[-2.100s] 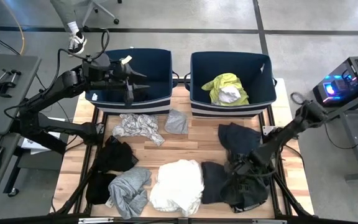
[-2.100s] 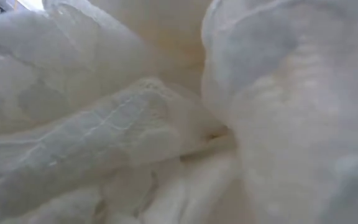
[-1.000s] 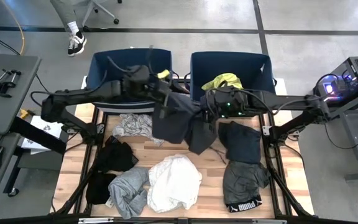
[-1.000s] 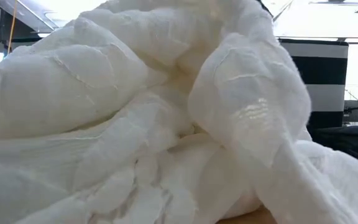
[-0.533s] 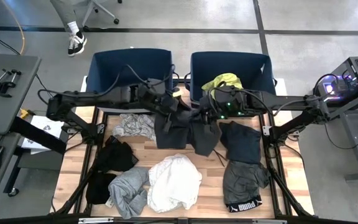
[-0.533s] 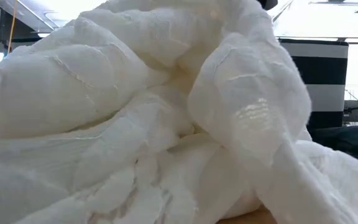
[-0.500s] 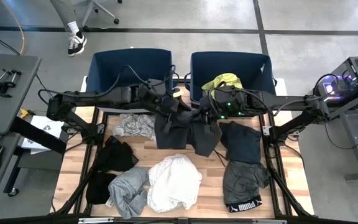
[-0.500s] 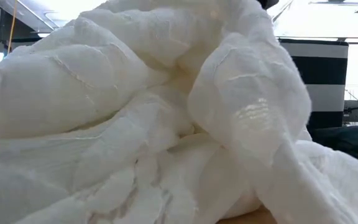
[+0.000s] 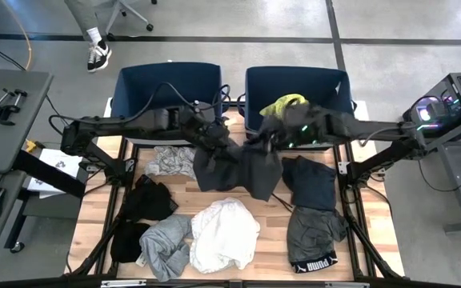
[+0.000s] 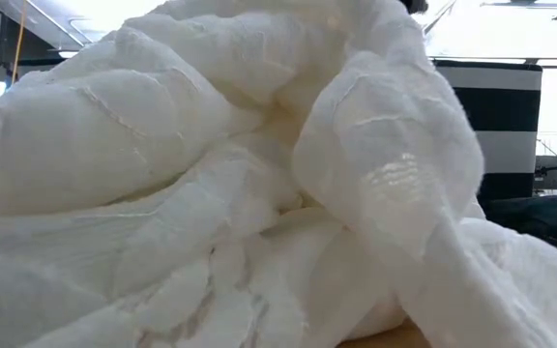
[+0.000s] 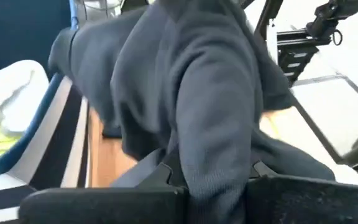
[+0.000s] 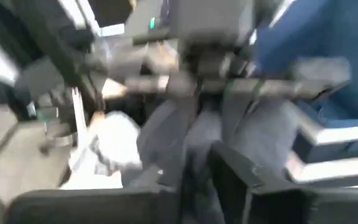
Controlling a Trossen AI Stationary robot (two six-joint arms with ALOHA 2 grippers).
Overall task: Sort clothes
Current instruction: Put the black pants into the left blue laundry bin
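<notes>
Overhead, two bins (image 9: 169, 88) (both navy)

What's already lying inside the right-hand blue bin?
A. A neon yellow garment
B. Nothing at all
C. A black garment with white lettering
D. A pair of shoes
A. From above, the neon yellow garment lies inside the right bin, while the two arms hold a dark grey garment just in front of the bins.
</notes>
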